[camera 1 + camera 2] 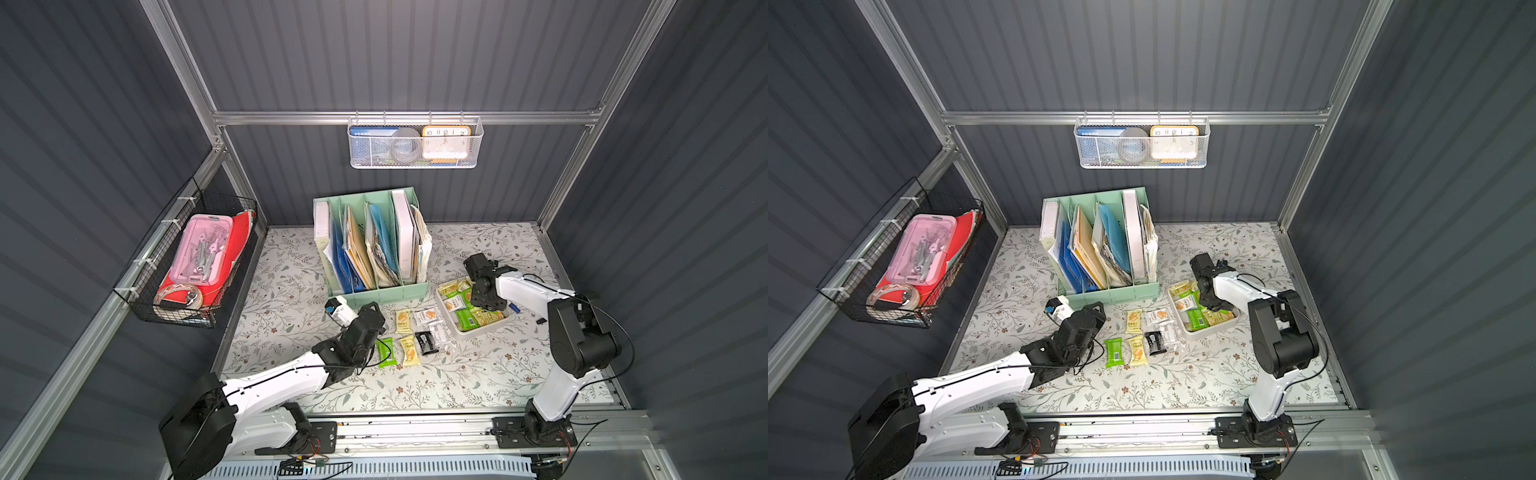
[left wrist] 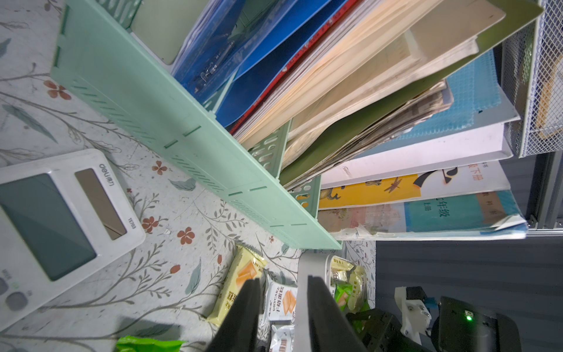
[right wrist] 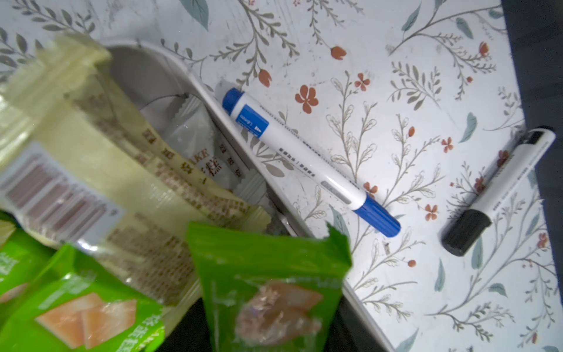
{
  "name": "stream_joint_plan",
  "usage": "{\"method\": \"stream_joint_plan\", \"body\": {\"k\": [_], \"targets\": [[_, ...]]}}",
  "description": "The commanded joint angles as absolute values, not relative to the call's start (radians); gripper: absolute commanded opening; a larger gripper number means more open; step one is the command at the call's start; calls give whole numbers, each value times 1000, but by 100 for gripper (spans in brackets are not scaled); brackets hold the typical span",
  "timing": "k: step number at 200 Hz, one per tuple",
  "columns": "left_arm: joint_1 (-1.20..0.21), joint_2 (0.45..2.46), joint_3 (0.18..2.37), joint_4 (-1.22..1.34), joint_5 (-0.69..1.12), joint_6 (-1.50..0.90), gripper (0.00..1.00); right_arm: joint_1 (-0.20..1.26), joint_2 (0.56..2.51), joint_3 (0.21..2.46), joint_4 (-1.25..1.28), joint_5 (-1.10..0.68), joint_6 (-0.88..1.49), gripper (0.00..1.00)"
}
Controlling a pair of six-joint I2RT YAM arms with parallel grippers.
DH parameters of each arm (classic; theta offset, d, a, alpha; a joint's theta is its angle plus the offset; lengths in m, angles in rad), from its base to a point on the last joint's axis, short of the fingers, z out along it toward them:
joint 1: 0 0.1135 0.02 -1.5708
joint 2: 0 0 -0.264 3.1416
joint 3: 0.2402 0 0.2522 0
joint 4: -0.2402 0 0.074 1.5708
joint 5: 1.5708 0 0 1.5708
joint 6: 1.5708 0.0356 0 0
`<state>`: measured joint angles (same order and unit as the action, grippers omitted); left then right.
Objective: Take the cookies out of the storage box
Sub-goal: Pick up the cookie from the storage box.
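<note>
Right wrist view looked straight into the storage box (image 3: 143,73), where yellow and green cookies (image 3: 91,189) lay heaped. One green packet (image 3: 268,274) stood close to the lens at my right gripper (image 1: 488,306), and I could not tell whether the jaws had clamped on it. A blue marker (image 3: 307,158) lay just beside the box's outer wall, with a black marker (image 3: 499,189) farther right. In both top views the box sat on the right of the table (image 1: 478,374), near the right end of the file organiser (image 1: 370,249), and my right gripper reached down into it. Six more packets lay on the table left of the box. My left gripper (image 2: 281,283) hung left of those, beside the calculator (image 2: 61,219), its jaws apart with nothing between them.
</note>
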<state>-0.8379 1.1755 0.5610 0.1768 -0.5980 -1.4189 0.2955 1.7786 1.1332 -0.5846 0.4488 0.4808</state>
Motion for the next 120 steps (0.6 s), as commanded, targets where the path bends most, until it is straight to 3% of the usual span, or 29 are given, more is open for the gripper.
{"method": "stream_joint_plan", "body": {"k": [1,86,120], "targets": [[-831,1184,580,176,-594,-1396,31,288,1753,1139,-574,438,482,46],[-831,1194,592,175,-592,-1394,31,293,1578,1089,-601,320,472,39],[-832,1203,596,178,-588,-1393,31,368,1457,1060,-674,291,467,38]]}}
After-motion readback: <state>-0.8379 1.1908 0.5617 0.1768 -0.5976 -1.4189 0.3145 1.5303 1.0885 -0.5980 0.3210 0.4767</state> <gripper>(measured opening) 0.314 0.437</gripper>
